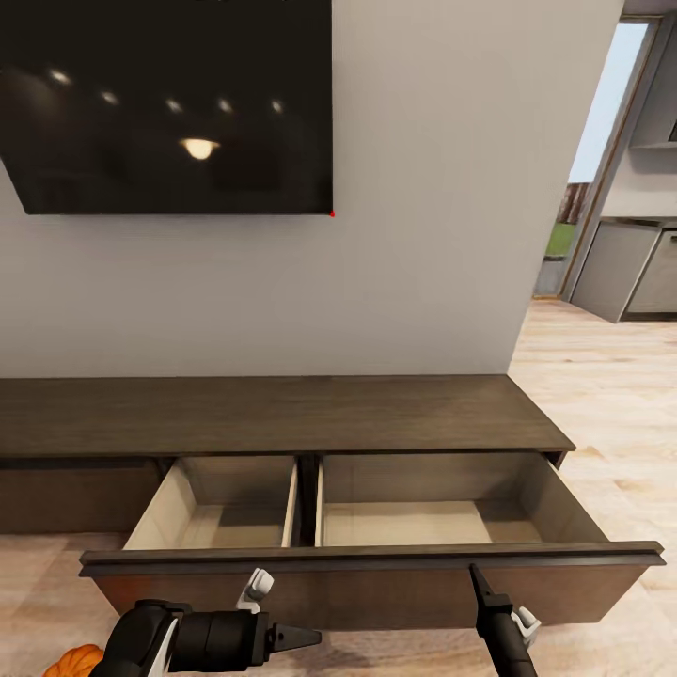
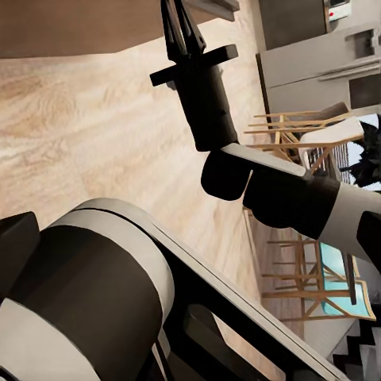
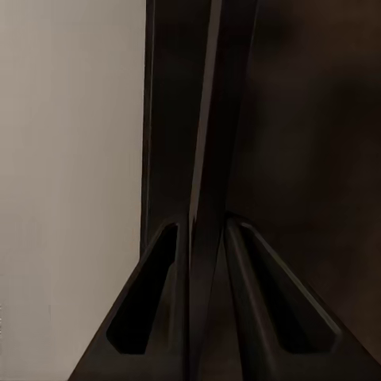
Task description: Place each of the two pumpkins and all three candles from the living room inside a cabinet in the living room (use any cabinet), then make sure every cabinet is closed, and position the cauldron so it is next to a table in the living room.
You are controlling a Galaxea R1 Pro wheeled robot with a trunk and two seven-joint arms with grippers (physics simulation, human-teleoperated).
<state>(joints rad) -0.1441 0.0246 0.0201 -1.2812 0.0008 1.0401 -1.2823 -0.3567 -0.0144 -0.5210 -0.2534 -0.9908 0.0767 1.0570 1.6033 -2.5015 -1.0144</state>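
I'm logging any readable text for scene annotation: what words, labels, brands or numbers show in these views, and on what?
None can be read.
The wall screen is dark, showing reflected lights and no logo.
The cabinet and its open drawer are plain wood.
A small panel on the kitchen appliance is too small to read.

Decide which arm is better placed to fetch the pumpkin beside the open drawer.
Left. The pumpkin lies at the floor's lower-left, beside the left gripper; the right gripper is up against the drawer front.
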